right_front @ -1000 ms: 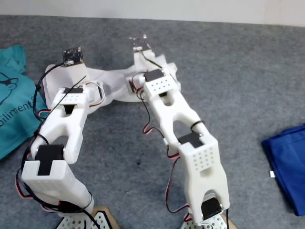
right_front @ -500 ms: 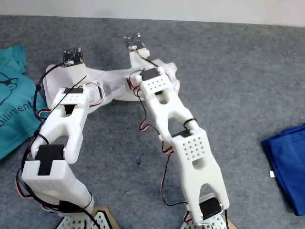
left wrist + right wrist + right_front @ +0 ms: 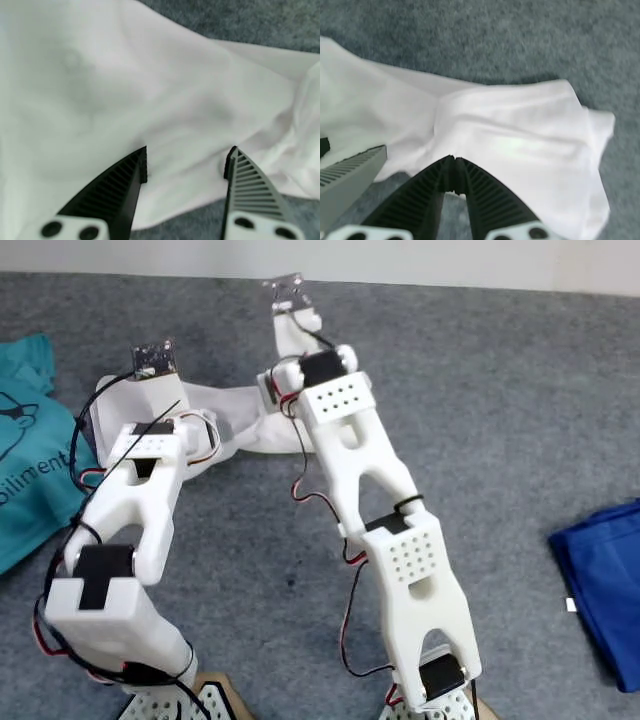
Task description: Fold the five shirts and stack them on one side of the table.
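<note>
Teal cloth lies at the far left edge of the grey table [image 3: 500, 380]: a teal shirt [image 3: 25, 460] spread flat, with dark print on it, running out of the high view. Just to its right the left arm [image 3: 140, 490] stretches away from its base toward the back of the table, and its wrist ends over the left part of the white shirt [image 3: 240, 410]. In the left wrist view the left gripper [image 3: 188, 152] hangs above that shirt with its jaws spread wide, one black and one grey, and nothing between them but smooth white fabric below. The white shirt is crumpled and unfolded. It lies in the back-middle of the table between the two wrists, close beside the teal shirt and well apart from the blue one, and the carpet-like grey surface shows all round it.

Further right, the right arm [image 3: 350, 440] reaches from its base up past the shirt's right end. In the right wrist view the right gripper [image 3: 453, 160] has its two black ridged fingers [image 3: 485, 195] pressed together at the tips, with nothing between them, above the white shirt.

At the far right edge lies a blue shirt [image 3: 605, 585], partly out of view, with a small white tag on its left side
</note>
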### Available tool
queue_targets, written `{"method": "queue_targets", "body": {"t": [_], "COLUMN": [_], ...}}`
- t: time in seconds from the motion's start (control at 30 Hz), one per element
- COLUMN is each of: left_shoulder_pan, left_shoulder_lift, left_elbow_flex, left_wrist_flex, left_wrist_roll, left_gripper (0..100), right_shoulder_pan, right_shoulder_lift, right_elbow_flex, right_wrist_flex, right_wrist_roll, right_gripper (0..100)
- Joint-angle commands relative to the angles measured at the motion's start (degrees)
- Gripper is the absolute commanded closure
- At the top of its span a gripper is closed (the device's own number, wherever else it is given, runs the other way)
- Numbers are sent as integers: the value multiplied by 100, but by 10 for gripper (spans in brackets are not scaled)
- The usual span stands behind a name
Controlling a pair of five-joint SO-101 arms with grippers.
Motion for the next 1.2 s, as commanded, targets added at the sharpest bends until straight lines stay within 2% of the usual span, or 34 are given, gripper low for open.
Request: {"method": "queue_targets", "body": {"t": [0.0, 0.17, 0.27, 0.43, 0.6, 0.83, 0.97, 1.07, 1.17], "left_shoulder_pan": [-66, -198, -567, -1349, -1569, -1587, -1719, -1754, -1771], "left_shoulder_lift": [-1314, -3116, -3793, -3908, -3705, -3169, -2765, -2448, -2193], "left_elbow_flex": [13, 1165, 1815, 2387, 2475, 2448, 2448, 2413, 2299], "left_wrist_flex": [580, 589, 607, 607, 607, 554, 44, -97, -281], "left_wrist_roll": [-9, -9, -9, -9, -26, -44, -18, -35, -18], "left_gripper": [734, 734, 734, 734, 734, 733, 733, 733, 733], "right_shoulder_pan": [66, -40, -22, -48, -57, -163, -189, -110, -84], "right_shoulder_lift": [-479, -426, -462, -497, -1103, -3248, -4514, -5147, -5596], "right_elbow_flex": [-743, -1824, -1824, -1411, -1437, 1051, 2712, 4198, 5851], "right_wrist_flex": [884, 2149, 2176, 2167, 2176, 2149, 1895, 1174, -4], "right_wrist_roll": [-132, -132, -237, -246, -255, -114, -18, -9, 9], "right_gripper": [991, 991, 991, 991, 991, 991, 991, 991, 991]}}
